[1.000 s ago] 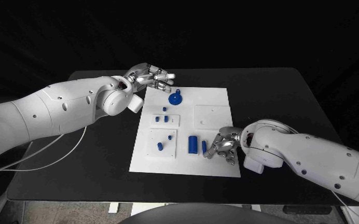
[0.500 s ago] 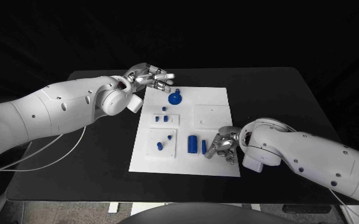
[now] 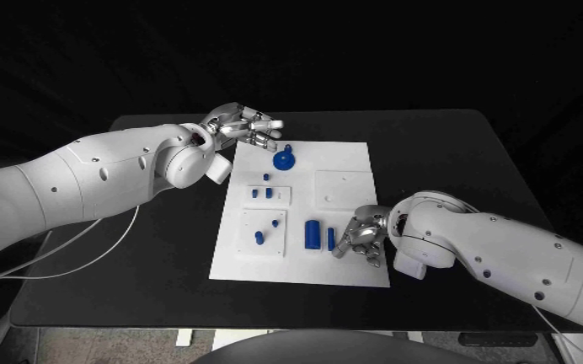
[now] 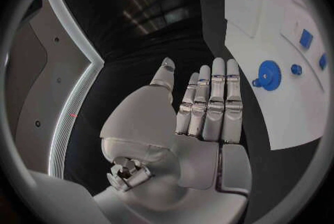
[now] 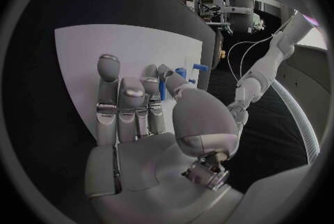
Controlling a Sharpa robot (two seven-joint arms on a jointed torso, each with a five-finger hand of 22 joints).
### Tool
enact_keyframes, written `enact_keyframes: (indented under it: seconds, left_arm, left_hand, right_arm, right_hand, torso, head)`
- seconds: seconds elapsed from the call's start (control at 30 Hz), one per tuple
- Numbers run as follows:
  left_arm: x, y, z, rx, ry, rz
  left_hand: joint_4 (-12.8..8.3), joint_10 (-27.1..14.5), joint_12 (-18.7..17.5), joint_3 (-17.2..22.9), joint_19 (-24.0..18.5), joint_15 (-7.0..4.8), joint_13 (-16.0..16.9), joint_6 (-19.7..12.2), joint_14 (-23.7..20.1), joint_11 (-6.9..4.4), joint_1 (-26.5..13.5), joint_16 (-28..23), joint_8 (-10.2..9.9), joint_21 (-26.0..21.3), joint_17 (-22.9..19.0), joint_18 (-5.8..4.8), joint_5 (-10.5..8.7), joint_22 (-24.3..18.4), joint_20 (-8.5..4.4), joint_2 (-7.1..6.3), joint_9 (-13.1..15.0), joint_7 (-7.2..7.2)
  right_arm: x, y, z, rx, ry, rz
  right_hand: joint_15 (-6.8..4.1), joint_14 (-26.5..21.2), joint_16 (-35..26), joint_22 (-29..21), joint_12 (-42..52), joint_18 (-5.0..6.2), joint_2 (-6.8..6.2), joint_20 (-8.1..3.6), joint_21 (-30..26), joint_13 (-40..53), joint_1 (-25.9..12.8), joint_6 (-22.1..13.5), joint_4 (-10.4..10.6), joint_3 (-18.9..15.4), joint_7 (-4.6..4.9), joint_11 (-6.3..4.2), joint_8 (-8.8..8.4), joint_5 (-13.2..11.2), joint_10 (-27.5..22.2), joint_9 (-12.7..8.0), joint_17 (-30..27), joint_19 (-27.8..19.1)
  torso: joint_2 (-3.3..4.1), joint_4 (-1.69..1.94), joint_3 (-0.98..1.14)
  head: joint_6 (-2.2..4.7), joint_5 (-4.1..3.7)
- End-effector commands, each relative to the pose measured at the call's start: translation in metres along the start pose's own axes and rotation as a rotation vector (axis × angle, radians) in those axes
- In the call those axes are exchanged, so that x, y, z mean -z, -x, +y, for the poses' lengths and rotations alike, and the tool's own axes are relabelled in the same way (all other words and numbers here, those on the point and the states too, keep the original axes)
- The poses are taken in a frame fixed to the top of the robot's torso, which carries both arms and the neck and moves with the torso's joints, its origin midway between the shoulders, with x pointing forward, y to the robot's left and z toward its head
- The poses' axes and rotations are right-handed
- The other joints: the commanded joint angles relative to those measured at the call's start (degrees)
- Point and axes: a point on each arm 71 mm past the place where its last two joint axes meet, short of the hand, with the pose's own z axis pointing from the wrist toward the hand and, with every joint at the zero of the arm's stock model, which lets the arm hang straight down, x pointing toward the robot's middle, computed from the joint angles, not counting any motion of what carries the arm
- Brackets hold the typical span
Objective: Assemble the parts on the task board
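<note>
The white task board [image 3: 346, 157] lies in the middle of the black table. On it are a blue round disc [image 3: 285, 159] [image 4: 269, 74], several small blue pegs [image 3: 263, 193] [image 4: 305, 39], a blue cylinder [image 3: 313, 232] and a thin blue bar [image 3: 330, 239] [image 5: 161, 90]. My left hand [image 3: 247, 124] [image 4: 202, 107] hovers at the board's far left corner, beside the disc, with straight fingers and nothing in it. My right hand [image 3: 362, 236] [image 5: 139, 107] is well above the board's near right part. Its fingertips look close to the thin bar in the head view, but they are well above it.
Two raised white blocks [image 3: 264, 233] [image 3: 270, 194] on the board's left half carry the small pegs, and a bare one [image 3: 343, 187] sits on the right half. Black table [image 3: 450, 153] surrounds the board.
My right hand has barely moved. The left hand and the parts have stayed where they were.
</note>
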Motion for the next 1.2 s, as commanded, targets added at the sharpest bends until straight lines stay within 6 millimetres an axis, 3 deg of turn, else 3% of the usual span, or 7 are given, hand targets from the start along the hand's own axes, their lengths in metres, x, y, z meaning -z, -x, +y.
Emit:
enact_keyframes:
  seconds: [0.03, 0.33, 0.57, 0.7, 0.9, 1.1, 1.2]
  left_arm:
    - [0.000, -0.002, -0.001, 0.001, -0.007, 0.020]
    - [0.000, -0.002, -0.001, 0.000, -0.006, 0.020]
    - [0.000, -0.002, -0.001, 0.000, -0.007, 0.020]
    - [0.000, -0.002, -0.001, -0.001, -0.010, 0.017]
    - [0.000, 0.001, -0.002, -0.001, -0.021, -0.006]
    - [0.000, 0.006, -0.002, 0.013, -0.033, -0.041]
    - [-0.002, 0.009, -0.002, 0.022, -0.041, -0.064]
  left_hand:
    - [-0.20, -0.19, 0.09, -0.07, 0.01, 0.07, 0.07, 0.29, -0.02, 0.15, 0.19, -0.12, 0.15, 0.22, -0.05, -0.24, 0.35, -0.05, -0.05, 0.49, -0.08, 0.08]
    - [-0.44, -0.19, 0.09, -0.08, 0.00, 0.06, 0.07, 0.29, -0.02, 0.14, 0.35, -0.12, 0.15, 0.22, -0.05, -0.24, 0.42, -0.05, -0.06, 0.55, -0.09, 0.07]
    - [-0.44, -0.19, 0.09, -0.08, 0.00, 0.06, 0.07, 0.29, -0.02, 0.14, 0.35, -0.12, 0.15, 0.22, -0.05, -0.24, 0.42, -0.05, -0.06, 0.55, -0.09, 0.07]
    - [-0.44, -0.19, 0.09, -0.08, 0.00, 0.06, 0.07, 0.29, -0.02, 0.14, 0.35, -0.12, 0.15, 0.22, -0.05, -0.24, 0.42, -0.05, -0.06, 0.55, -0.09, 0.07]
    - [-0.56, -0.14, 0.09, -0.17, 0.05, 0.04, 0.06, 0.38, 0.04, 0.12, 0.30, -0.10, 0.17, 0.24, -0.06, -0.23, 0.38, -0.04, -0.07, 0.56, -0.08, 0.05]
    - [-0.72, 0.27, 0.14, -0.16, 0.15, -0.03, 0.07, 0.57, 0.17, -0.02, 0.45, -0.12, 0.16, 0.30, -0.05, -0.22, 0.41, -0.02, -0.12, 0.56, -0.07, -0.03]
    - [-0.80, 0.55, 0.07, -0.14, 0.11, -0.05, 0.05, 0.69, 0.17, -0.09, 0.53, -0.12, 0.15, 0.27, -0.10, -0.25, 0.40, -0.03, -0.13, 0.62, -0.07, -0.08]
  right_arm:
    - [-0.003, -0.002, -0.015, 0.025, -0.075, 0.005]
    - [-0.002, -0.003, -0.015, 0.025, -0.041, 0.020]
    - [-0.001, -0.002, -0.017, 0.011, -0.021, 0.005]
    - [0.003, 0.002, -0.018, -0.001, 0.008, -0.007]
    - [0.015, 0.021, -0.011, -0.048, 0.147, -0.059]
    - [0.023, 0.060, -0.004, -0.146, 0.338, -0.167]
    - [0.024, 0.088, -0.005, -0.223, 0.436, -0.251]
  right_hand:
    - [-0.14, 0.11, -0.39, -0.12, -0.39, -0.71, -1.44, -0.09, -0.37, -0.09, 0.49, 0.14, -0.60, -1.67, 0.42, -0.26, -0.45, 2.68, -0.13, 0.06, -0.18, 2.36]
    - [-0.02, 0.09, -0.55, -0.14, -0.38, -0.62, -3.77, 0.01, -0.74, -0.04, 3.99, -0.20, -1.11, -8.10, 0.80, -0.07, -0.49, 5.46, -0.46, -0.95, -0.30, 2.30]
    - [0.07, 0.07, -0.70, -0.18, -0.45, -0.53, -5.14, 0.10, -1.12, -0.15, 4.01, -0.85, 1.41, -8.61, 1.04, 0.06, -0.50, 5.70, -0.56, -1.59, -0.36, 2.28]
    - [0.12, 0.03, -0.87, -0.43, -0.49, -0.40, -6.10, 0.12, -1.82, -0.24, 3.47, -1.50, 3.82, -11.21, 1.29, 0.19, -0.49, 5.83, -0.65, -1.69, -0.44, 2.26]
    - [0.30, 0.07, -1.66, -1.06, -0.52, -0.29, -5.96, 0.34, -3.07, -0.55, 5.90, -2.10, 8.00, -16.73, 1.55, 0.42, -0.47, 4.23, -0.74, -1.37, -0.95, 2.24]
    - [0.11, -0.31, -3.60, -2.25, -1.39, -0.27, -4.64, 0.21, -6.67, -1.38, 6.65, -1.97, 7.21, -17.05, 1.48, 0.35, -0.50, 3.66, -1.16, -1.40, -2.55, 1.77]
    - [0.25, -1.41, -11.84, -6.49, -8.20, -0.50, -2.85, 0.43, -12.76, -7.46, 7.23, -2.03, 5.08, -17.09, 1.56, 0.45, -0.50, 3.94, -3.23, -1.58, -8.65, 0.70]
  torso:
    - [0.01, -0.04, 0.03]
    - [0.03, -0.04, 0.03]
    - [0.03, -0.02, 0.03]
    - [-0.05, -0.10, 0.02]
    - [-0.40, -0.39, -0.19]
    - [-1.18, -0.81, -0.37]
    - [-1.84, -0.90, -0.44]
  head:
    - [0.10, -0.04]
    - [0.10, -0.10]
    - [0.18, -0.19]
    - [0.52, -0.27]
    - [2.53, -0.75]
    - [4.47, -1.16]
    - [5.62, -1.46]
